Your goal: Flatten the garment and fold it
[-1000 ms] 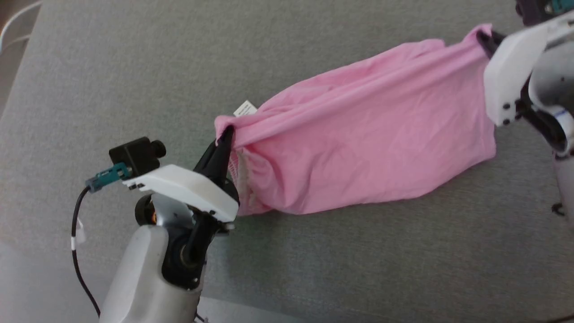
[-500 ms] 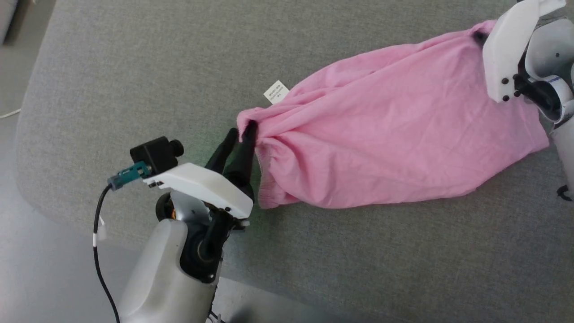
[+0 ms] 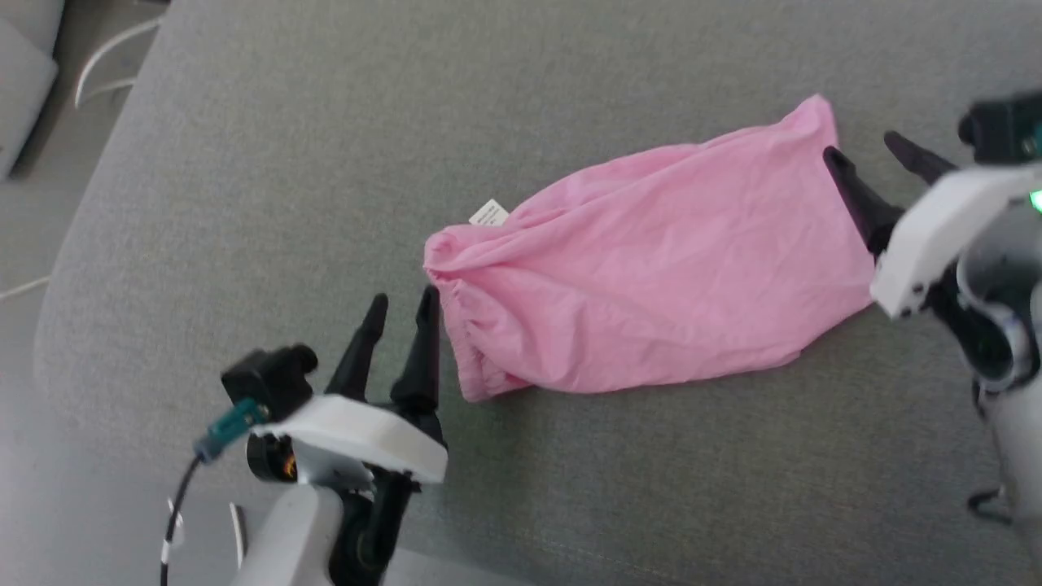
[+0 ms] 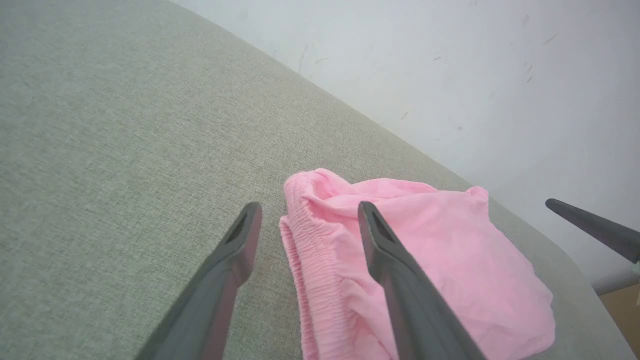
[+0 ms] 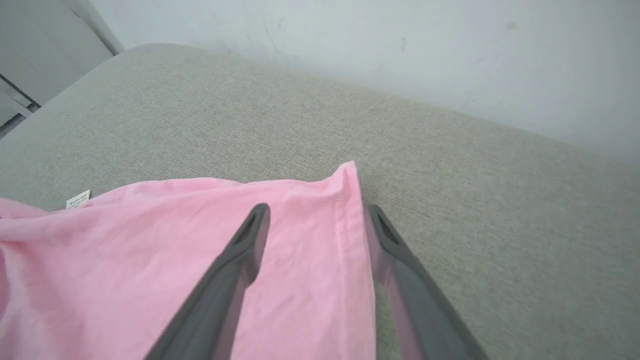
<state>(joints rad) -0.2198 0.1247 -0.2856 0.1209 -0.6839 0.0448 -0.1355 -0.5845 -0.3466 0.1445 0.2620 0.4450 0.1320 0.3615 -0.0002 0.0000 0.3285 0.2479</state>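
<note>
The light-pink garment (image 3: pixel 651 260) lies crumpled in a loose oblong on the grey cushioned surface (image 3: pixel 285 163). Its gathered waistband (image 4: pixel 300 250) is at the left end, with a small white label (image 3: pixel 488 213) above it. My left gripper (image 3: pixel 404 297) stands open just left of the waistband, with nothing between its fingers. In the left wrist view the left gripper (image 4: pixel 308 206) straddles the waistband edge of the garment (image 4: pixel 440 250). My right gripper (image 3: pixel 861 146) is open at the garment's right hemmed end. The right wrist view shows the right gripper (image 5: pixel 318 208) spread over the garment's (image 5: pixel 150 240) hem corner.
The grey surface has a rounded edge at the left (image 3: pixel 57 309), with floor beyond it and a curved white tube (image 3: pixel 106 57) at the upper left. A pale wall (image 5: pixel 400 40) rises behind the surface. Bare fabric stretches in front of the garment (image 3: pixel 651 488).
Both grippers have opened and let go of the garment's ends. The cloth, stretched and lifted before, has dropped slack onto the surface. The head camera has also shifted.
</note>
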